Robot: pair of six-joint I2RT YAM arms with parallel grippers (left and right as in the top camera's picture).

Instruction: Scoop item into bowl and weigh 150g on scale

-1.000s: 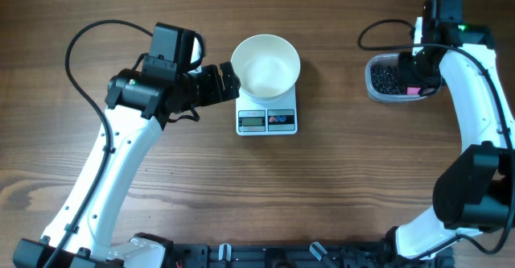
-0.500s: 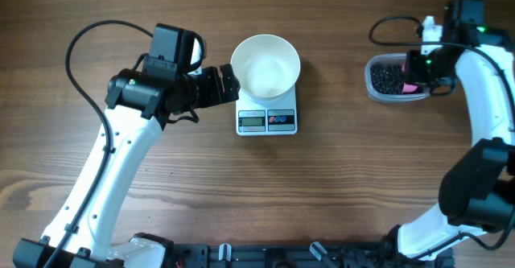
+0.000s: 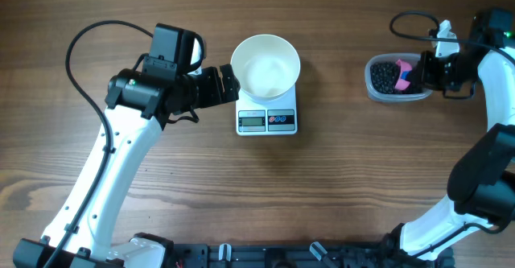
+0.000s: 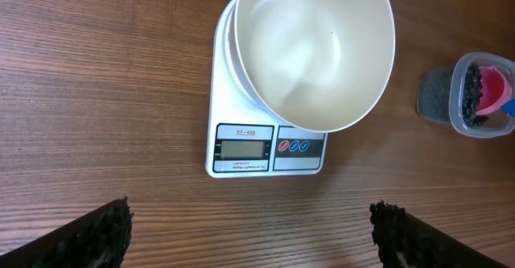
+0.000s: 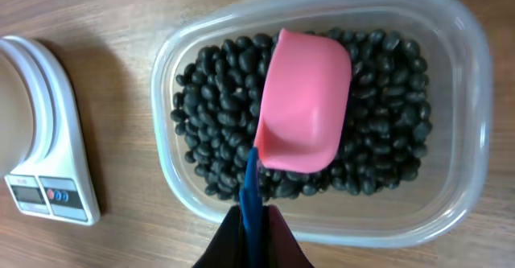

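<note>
Only legible text: "SF-400", printed above the grey LCD display [image 4: 244, 149] on the small white rectangular digital scale [image 4: 270, 162]. Fine print under it is unreadable.

Glossy beans [image 5: 217, 99], smooth plastic scoop [image 5: 306, 99], clear plastic tub [image 5: 476, 123] — wood-grain table [image 3: 362, 179].

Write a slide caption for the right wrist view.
Right tool grips a pink scoop by its blue handle over black beans in a clear tub; scale at left.
</note>
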